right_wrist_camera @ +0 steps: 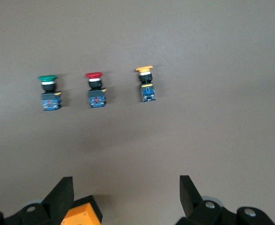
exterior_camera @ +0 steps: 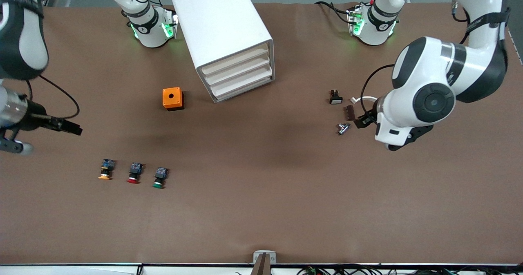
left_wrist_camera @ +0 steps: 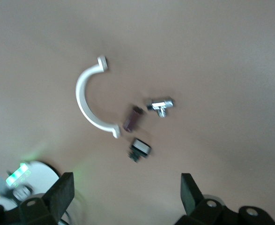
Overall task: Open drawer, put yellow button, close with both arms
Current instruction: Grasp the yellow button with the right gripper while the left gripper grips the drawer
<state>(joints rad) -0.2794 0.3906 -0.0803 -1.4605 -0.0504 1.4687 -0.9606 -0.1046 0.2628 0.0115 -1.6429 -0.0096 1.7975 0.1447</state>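
Observation:
The white cabinet (exterior_camera: 222,30) stands near the robots' bases, and its top drawer (exterior_camera: 235,61) is shut like the two below it. The yellow button (exterior_camera: 106,171) lies on its side on the table at the right arm's end, at the end of a row of three buttons. It also shows in the right wrist view (right_wrist_camera: 146,84). My right gripper (exterior_camera: 70,127) hovers over bare table between the buttons and the bases, open and empty (right_wrist_camera: 125,194). My left gripper (exterior_camera: 363,120) is open and empty (left_wrist_camera: 125,194) over small parts at the left arm's end.
A red-capped button (exterior_camera: 134,173) and a green-capped button (exterior_camera: 159,177) lie beside the yellow one. An orange box (exterior_camera: 173,98) stands beside the cabinet. Under the left gripper lie a white curved clamp (left_wrist_camera: 88,105), a brown piece (left_wrist_camera: 133,118), a metal fitting (left_wrist_camera: 161,106) and a small switch (left_wrist_camera: 140,149).

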